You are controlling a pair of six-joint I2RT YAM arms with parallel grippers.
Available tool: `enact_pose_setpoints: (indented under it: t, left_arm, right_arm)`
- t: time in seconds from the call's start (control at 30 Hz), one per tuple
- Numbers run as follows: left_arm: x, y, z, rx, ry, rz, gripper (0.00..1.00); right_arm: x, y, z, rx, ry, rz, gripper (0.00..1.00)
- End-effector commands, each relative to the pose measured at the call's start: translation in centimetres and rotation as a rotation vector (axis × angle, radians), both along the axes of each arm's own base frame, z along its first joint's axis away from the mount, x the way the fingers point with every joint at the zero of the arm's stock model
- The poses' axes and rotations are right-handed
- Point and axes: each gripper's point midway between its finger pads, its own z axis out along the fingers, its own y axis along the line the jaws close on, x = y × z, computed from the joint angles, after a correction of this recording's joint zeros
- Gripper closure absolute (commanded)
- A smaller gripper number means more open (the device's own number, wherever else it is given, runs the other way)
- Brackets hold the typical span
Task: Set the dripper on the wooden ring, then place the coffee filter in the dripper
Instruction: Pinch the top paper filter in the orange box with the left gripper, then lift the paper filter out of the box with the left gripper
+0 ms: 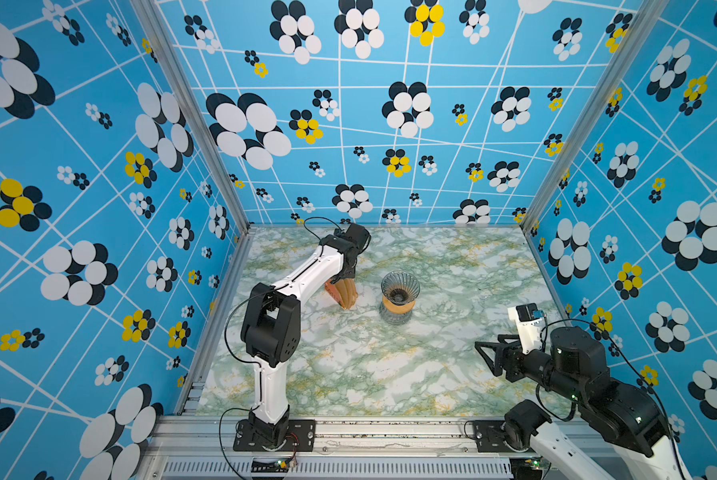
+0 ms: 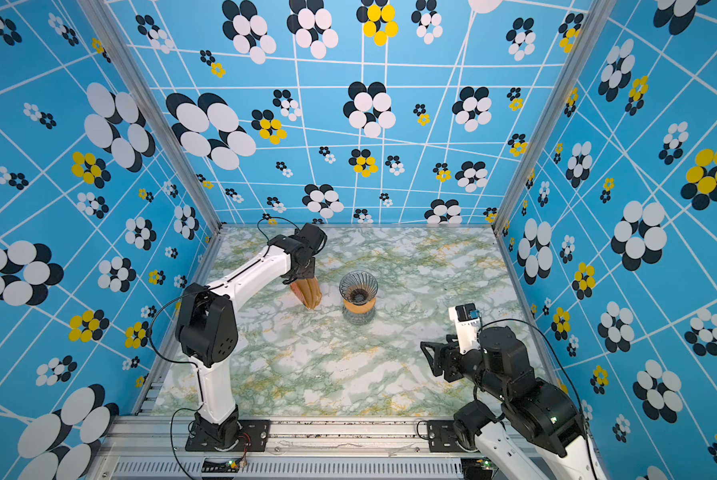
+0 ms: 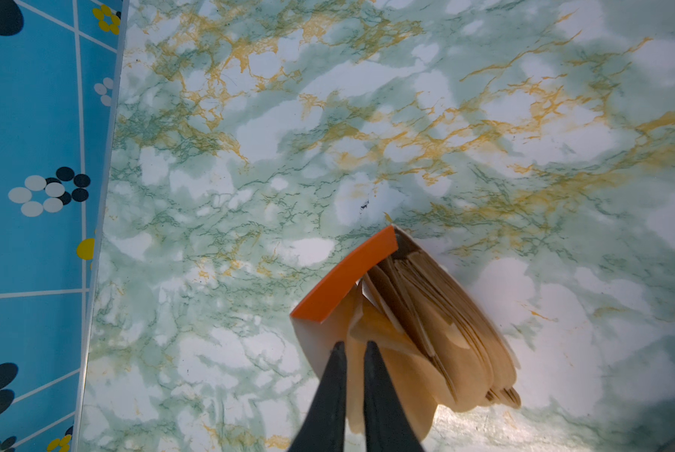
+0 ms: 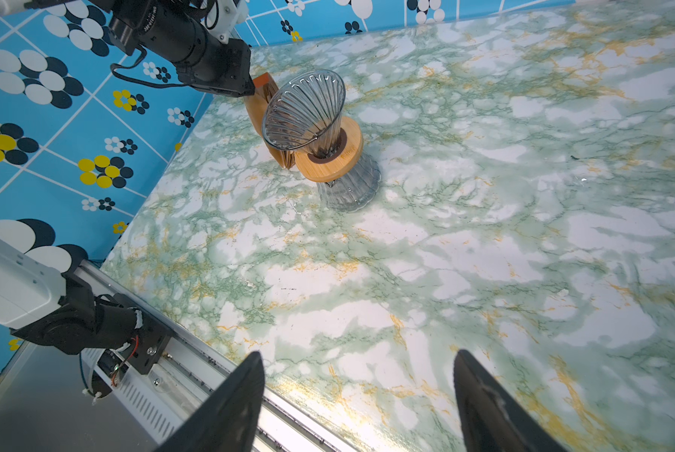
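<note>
The coffee filter point(image 3: 354, 375) is one tan leaf at the outer side of the stack in the orange packet point(image 3: 343, 274), which stands on the marble top. My left gripper point(image 3: 355, 344) comes down on the packet point(image 1: 342, 293) from above, its jaws shut on that leaf's edge. The dripper point(image 1: 400, 286), a clear ribbed glass cone, stands empty just right of the packet in both top views point(image 2: 358, 284) and also shows in the right wrist view point(image 4: 304, 109). My right gripper point(image 4: 357, 356) hovers open and empty near the table's front right point(image 1: 486, 358).
The dripper sits in a round wooden ring point(image 4: 339, 156) on a ribbed glass jug point(image 4: 351, 188). Patterned blue walls close in three sides, and an aluminium rail point(image 1: 348, 432) runs along the front edge. The packet's other leaves point(image 3: 465, 332) fan out beside the held one.
</note>
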Motion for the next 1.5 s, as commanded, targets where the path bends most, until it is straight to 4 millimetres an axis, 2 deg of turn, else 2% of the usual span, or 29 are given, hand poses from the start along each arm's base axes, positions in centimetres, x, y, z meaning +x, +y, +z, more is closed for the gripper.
enact_pose_setpoints:
  t: [0.0,1.23,1.47]
  left_arm:
    - [0.1,0.1,-0.1,0.039,0.013,-0.005,0.87]
    - [-0.2,0.4,-1.8,0.087,0.054,-0.001,0.87]
    - [0.0,0.3,-1.1,0.073,0.039,-0.003,0.95]
  right_arm:
    - [0.3,-0.3,-0.1,0.000,-0.007,-0.028,0.22]
    - [0.2,-0.5,0.0,0.005,-0.020,-0.036,0.22]
    - [0.2,-0.5,0.0,0.004,-0.018,-0.036,0.22]
